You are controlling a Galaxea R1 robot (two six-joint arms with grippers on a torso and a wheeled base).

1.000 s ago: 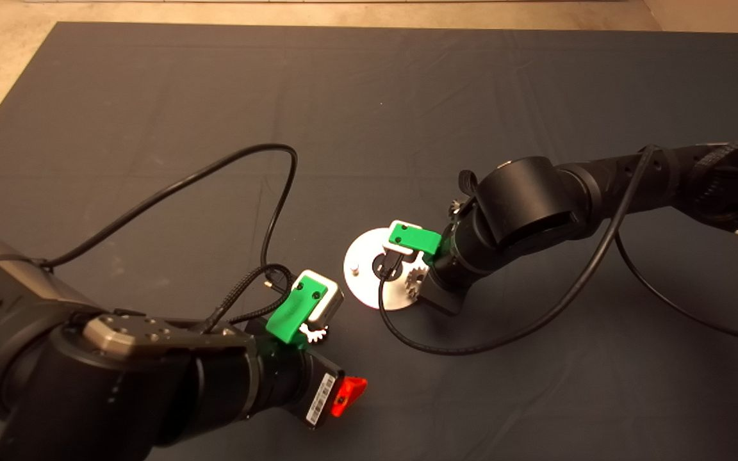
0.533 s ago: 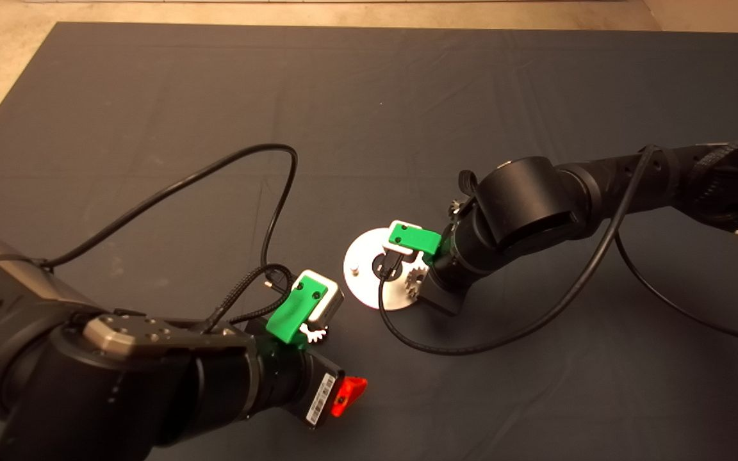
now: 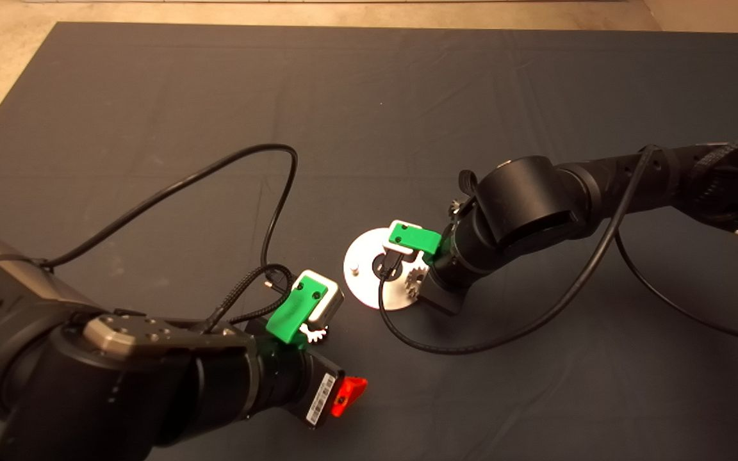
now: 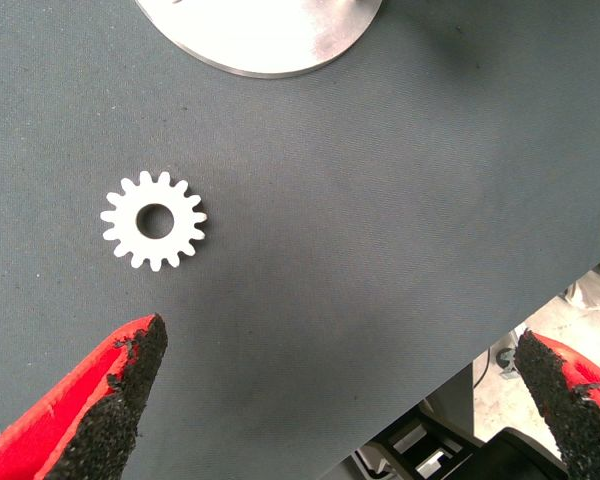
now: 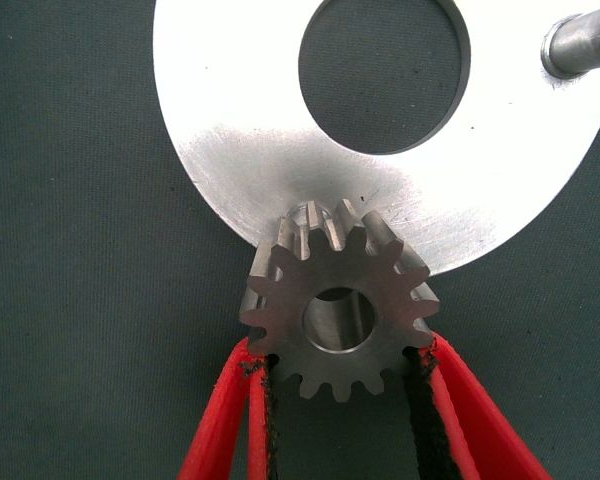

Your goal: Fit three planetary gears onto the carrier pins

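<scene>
The shiny silver disc (image 3: 364,276) lies mid-mat, with one carrier pin (image 3: 355,269) in plain sight; the pin also shows in the right wrist view (image 5: 583,45). My right gripper (image 5: 340,350) is shut on a grey planetary gear (image 5: 338,312), held at the disc's rim (image 5: 230,150); shiny metal shows inside its hole. In the head view this gear (image 3: 414,282) sits at the disc's near right edge. A second gear (image 4: 154,220) lies flat on the mat, just off the disc. My left gripper (image 4: 338,340) hovers over it, open and empty. The other pins are hidden.
Black cables (image 3: 266,211) loop over the mat left of the disc and below it (image 3: 446,349). A small metal piece (image 3: 454,206) peeks out behind the right arm. The dark mat (image 3: 369,96) stretches bare to the far edge.
</scene>
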